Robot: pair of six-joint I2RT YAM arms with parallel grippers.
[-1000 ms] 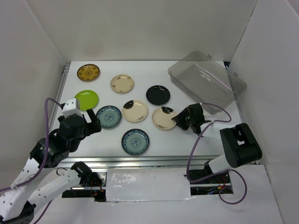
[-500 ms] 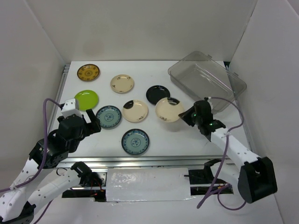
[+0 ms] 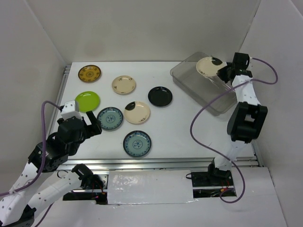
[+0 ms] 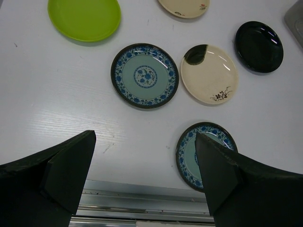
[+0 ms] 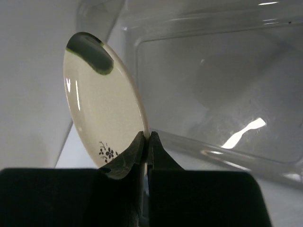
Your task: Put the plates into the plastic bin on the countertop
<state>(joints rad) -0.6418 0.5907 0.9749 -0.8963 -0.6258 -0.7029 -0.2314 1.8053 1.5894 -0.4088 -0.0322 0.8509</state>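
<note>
My right gripper (image 3: 222, 72) is shut on the rim of a cream plate with a black patch (image 3: 208, 65) and holds it tilted above the clear plastic bin (image 3: 227, 92) at the back right; the plate (image 5: 102, 113) stands on edge between my fingers over the bin (image 5: 227, 94). My left gripper (image 3: 92, 124) is open and empty at the near left, above the countertop (image 3: 189, 137). Below it lie two blue-green plates (image 4: 145, 74) (image 4: 189, 153), a second cream plate with black patch (image 4: 209, 74), the black plate (image 4: 259, 46) and the lime green plate (image 4: 84, 19).
The mustard plate (image 3: 89, 73) and the plain cream plate (image 3: 124, 84) lie at the back left. White walls close in the left, back and right. A metal rail (image 3: 156, 163) runs along the near edge.
My right arm has carried the cream plate with black patch from the middle of the table up and back to above the bin. The left arm has barely moved.
</note>
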